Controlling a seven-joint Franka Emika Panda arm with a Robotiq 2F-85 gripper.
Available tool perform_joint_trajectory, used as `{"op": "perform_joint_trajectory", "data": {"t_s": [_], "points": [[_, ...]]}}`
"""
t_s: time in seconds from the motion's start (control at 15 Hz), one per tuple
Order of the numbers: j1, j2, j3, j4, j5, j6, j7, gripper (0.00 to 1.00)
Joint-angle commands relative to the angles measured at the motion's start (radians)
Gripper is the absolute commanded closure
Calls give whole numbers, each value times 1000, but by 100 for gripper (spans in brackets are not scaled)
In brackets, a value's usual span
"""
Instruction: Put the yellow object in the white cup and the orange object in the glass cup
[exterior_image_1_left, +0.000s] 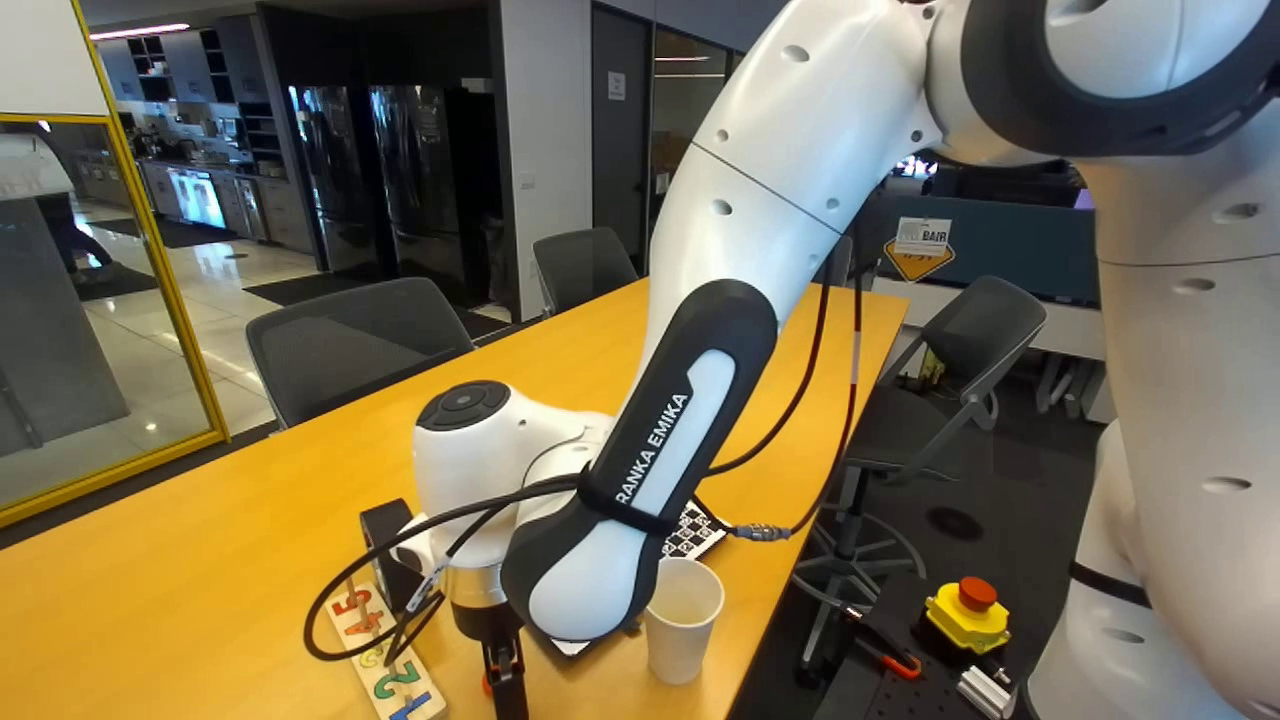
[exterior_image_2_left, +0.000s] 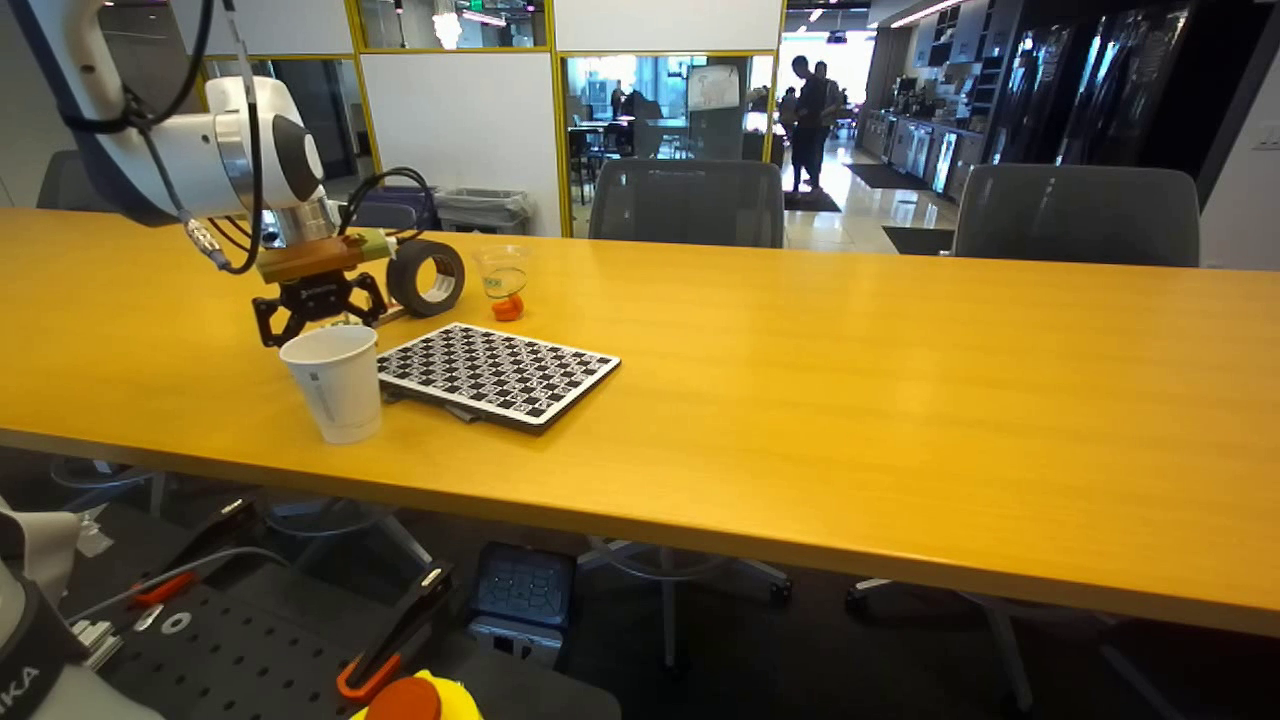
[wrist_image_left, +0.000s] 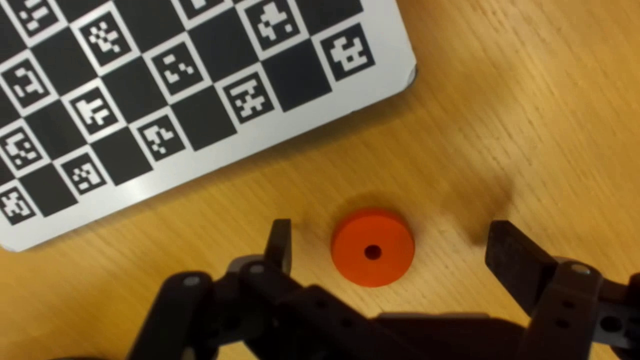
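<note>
Here, the gripper (wrist_image_left: 389, 242), spread wide, straddles the orange-red disc (wrist_image_left: 370, 237).

Room flanks the orange-red disc (wrist_image_left: 372, 236), a checkerboard (wrist_image_left: 195, 102) hemming one side.

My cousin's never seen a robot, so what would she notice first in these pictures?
Probably the big white robot arm, bent over the long yellow table. Next, maybe the black-and-white checkered board on that table, near the white cup. In the wrist view, a bright red-orange disc might pop out, lying between the fingers of the open pincer.
</note>
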Motion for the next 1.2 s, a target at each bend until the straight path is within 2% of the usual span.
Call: {"op": "perform_joint_trajectory", "data": {"t_s": [0.0, 0.27, 0.33, 0.4, 0.87, 1.13], "points": [[-20, 21, 7, 24, 14, 19, -40, 0], [-30, 27, 8, 27, 17, 27, -54, 0], [-35, 30, 13, 27, 24, 29, -64, 25], [-41, 31, 18, 27, 30, 33, -73, 26], [-60, 29, 39, 35, 61, 32, -113, 79], [-91, 11, 60, 46, 113, 1, -164, 80]]}}
